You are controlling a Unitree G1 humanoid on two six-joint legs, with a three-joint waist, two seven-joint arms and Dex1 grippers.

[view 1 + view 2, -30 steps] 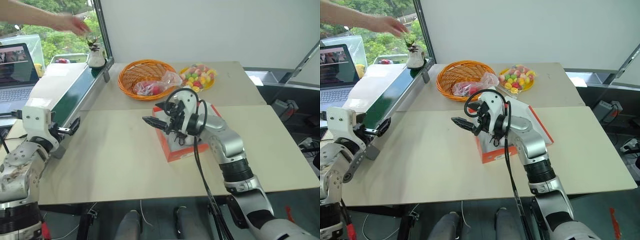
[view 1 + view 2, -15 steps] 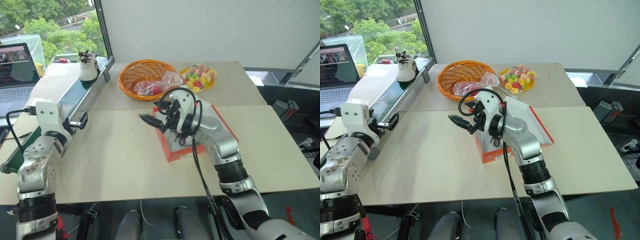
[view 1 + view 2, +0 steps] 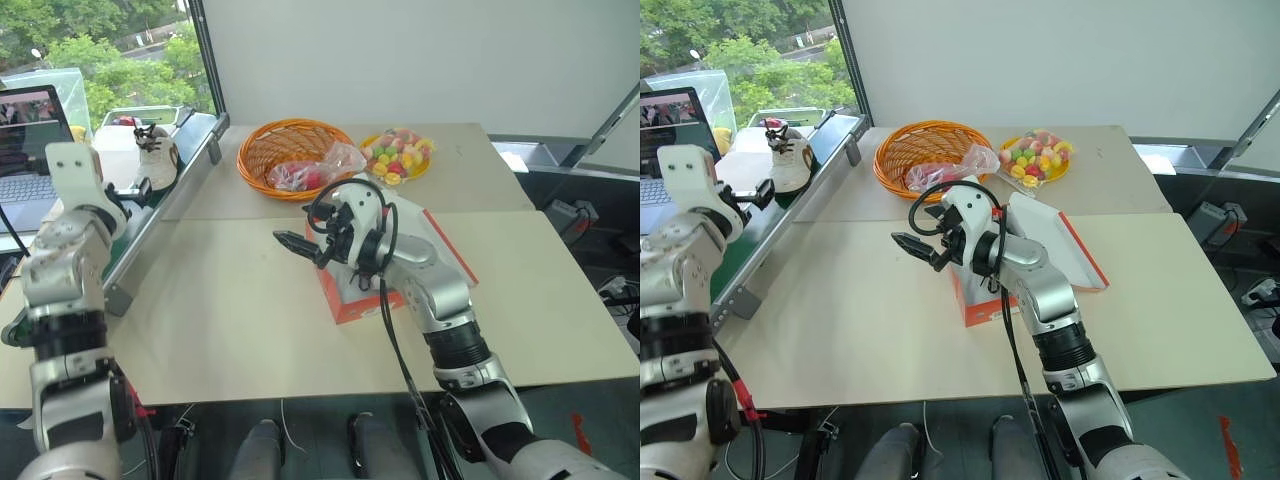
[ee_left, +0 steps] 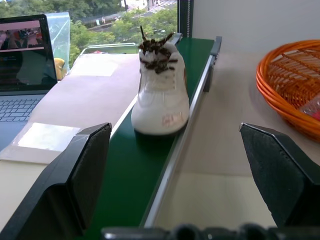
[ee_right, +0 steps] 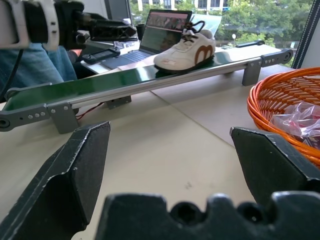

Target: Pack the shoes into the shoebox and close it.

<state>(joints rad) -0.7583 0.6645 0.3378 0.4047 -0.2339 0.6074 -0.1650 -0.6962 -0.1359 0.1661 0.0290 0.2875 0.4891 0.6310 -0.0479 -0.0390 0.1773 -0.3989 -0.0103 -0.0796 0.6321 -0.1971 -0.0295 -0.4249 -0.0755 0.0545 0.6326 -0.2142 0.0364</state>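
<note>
One whitish shoe [image 4: 161, 95] with dark laces stands upright on the green conveyor belt [image 3: 150, 215] at the table's left. My left gripper [image 3: 137, 190] is open and points at the shoe from just short of it, with nothing between its fingers. The orange-red shoebox [image 3: 355, 308] sits mid-table with its flap lid [image 3: 1065, 240] lying open to the right. My right gripper [image 3: 300, 236] hovers open over the box's left edge, holding nothing. Much of the box's inside is hidden behind my right arm.
An orange wicker basket [image 3: 290, 150] with a plastic bag in it stands at the back of the table. Beside it is a yellow plate of coloured sweets [image 3: 397, 155]. A laptop [image 3: 25, 140] sits left of the belt.
A person's hand that was at the belt's far end has withdrawn. The shoe has come along the belt toward me. My left arm has risen and reached forward to it. The right gripper has not moved.
</note>
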